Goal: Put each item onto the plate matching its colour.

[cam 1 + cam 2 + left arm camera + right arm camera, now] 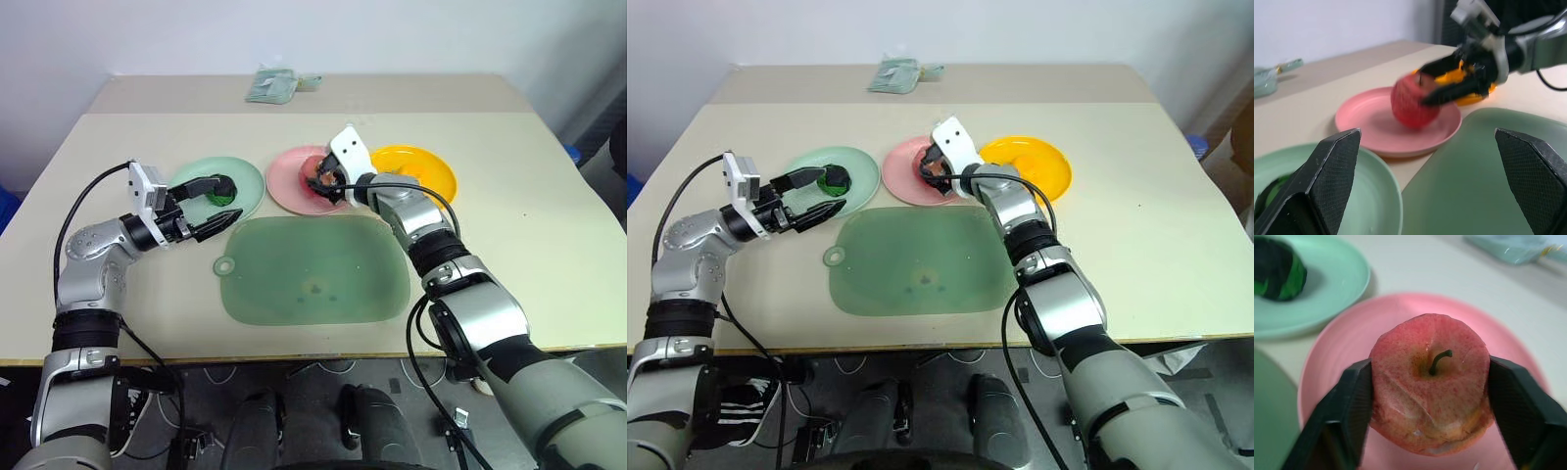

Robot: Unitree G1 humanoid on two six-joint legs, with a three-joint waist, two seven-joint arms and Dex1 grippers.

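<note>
The right tool (1430, 377) is closed on the apple (1413, 105): its two black fingers (1349, 406) are pressed against opposite flanks of the fruit, which is gripped across its width with the stem turned up and towards the wrist camera. The apple is carried directly over the pink plate (289, 184), at or just above its floor; contact underneath cannot be confirmed. The relation that matters for the coming move is therefore vertical. The matching plate lies straight below the fruit, so no sideways travel is judged necessary, only a release and a withdrawal back along the line of the fingers.

The left tool (227, 204) is spread wide and nothing is held in it. It is poised level at the near edge of the mint plate (250, 174), on which the dark green vegetable (223, 189) is already seated. That pairing is judged complete. The yellow plate (431, 166) is set just beside the pink one, on the right arm's side, so that arm is the nearer one for it. The green mat (313, 274) lies on the surface (549, 245) near the three plates and is no part of the sorting
</note>
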